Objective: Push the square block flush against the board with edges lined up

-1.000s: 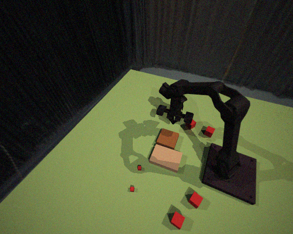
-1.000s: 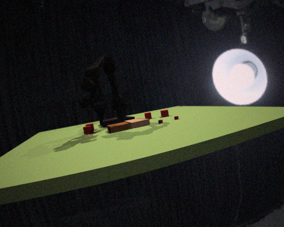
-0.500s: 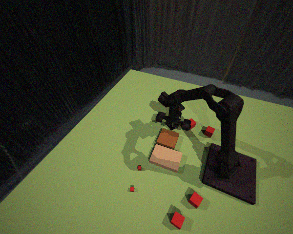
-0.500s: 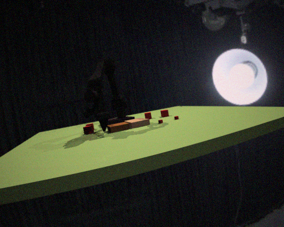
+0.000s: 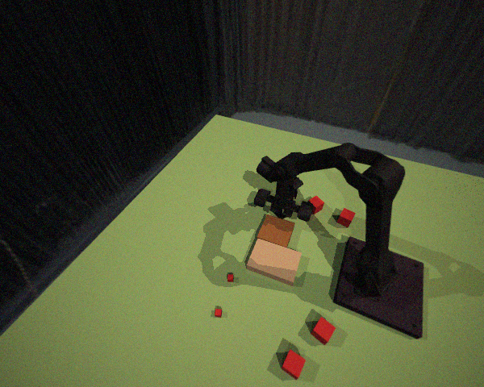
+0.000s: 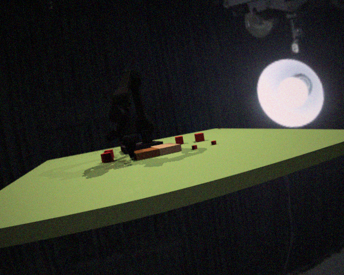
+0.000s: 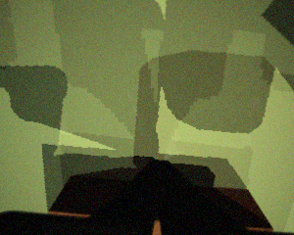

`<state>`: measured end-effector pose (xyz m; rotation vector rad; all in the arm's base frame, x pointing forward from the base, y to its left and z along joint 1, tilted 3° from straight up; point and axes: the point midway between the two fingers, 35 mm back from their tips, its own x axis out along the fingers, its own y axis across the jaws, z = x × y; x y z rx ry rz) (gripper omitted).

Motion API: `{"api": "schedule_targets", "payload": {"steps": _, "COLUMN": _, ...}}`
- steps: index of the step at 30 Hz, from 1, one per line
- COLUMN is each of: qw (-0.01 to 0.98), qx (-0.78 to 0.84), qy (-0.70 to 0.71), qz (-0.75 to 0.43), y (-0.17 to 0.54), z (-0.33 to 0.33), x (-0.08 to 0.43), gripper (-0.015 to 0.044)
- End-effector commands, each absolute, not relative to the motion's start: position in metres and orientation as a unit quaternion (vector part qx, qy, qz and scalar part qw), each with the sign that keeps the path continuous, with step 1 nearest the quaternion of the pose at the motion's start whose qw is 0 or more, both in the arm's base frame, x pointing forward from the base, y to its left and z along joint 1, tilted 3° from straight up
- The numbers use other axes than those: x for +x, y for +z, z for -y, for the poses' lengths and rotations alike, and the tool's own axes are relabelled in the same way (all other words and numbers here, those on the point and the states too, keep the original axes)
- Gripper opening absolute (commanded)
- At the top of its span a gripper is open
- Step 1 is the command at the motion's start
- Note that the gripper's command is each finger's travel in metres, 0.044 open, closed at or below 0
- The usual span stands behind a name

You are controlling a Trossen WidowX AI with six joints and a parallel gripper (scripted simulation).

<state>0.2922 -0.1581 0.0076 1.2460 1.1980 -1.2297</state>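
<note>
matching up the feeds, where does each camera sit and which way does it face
Top: high to one side, looking obliquely down at the square block and board; whole arm and base show.
Exterior: low beyond the table edge, looking across the tabletop; dark arm shows.
Wrist: on the arm near the tool, facing down at the tabletop; dark tool parts show.
Top and exterior share block, board, red cubes.
</note>
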Motion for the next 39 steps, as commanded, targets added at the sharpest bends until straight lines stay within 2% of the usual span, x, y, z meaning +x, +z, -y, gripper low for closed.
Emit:
{"api": "schedule_targets", "payload": {"steps": 1, "qw": 0.486, "qx": 0.514, "qy": -0.504, "qz": -0.495, "y": 0.006, "z": 0.149, "x": 0.292, "gripper": 0.0}}
{"api": "schedule_targets", "payload": {"steps": 39, "qw": 0.486, "qx": 0.513, "qy": -0.506, "qz": -0.494, "y": 0.008, "z": 0.196, "x": 0.291, "gripper": 0.0}}
